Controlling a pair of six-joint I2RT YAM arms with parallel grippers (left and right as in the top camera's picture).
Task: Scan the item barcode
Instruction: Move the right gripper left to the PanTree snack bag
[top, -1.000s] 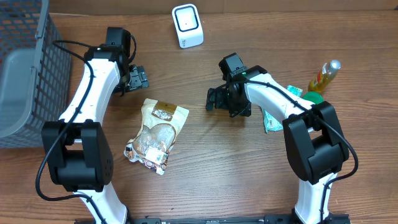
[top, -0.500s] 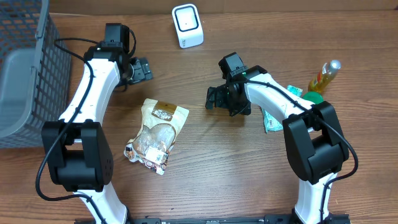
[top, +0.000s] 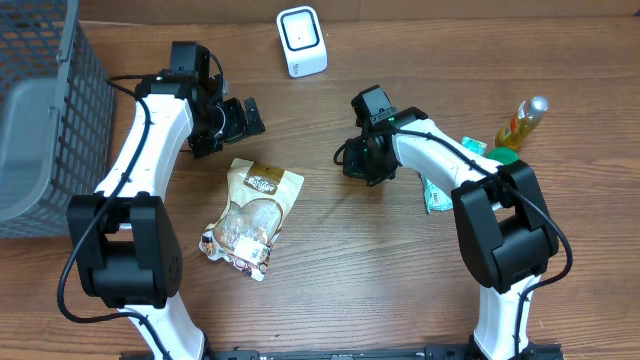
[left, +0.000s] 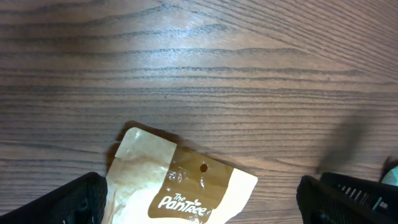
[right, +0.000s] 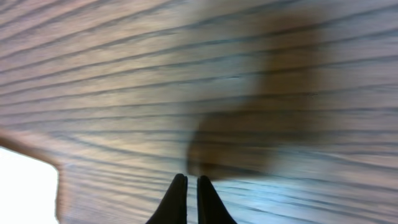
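I'm hovering my left gripper, jaws spread wide, beside the Pantree pouch. My right gripper is hanging pinched together, empty.

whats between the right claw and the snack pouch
Nothing but bare wooden table. In the overhead view the stretch from the shut right claw to the snack pouch holds no object.

The snack pouch is cut off along the bottom in the left wrist view.
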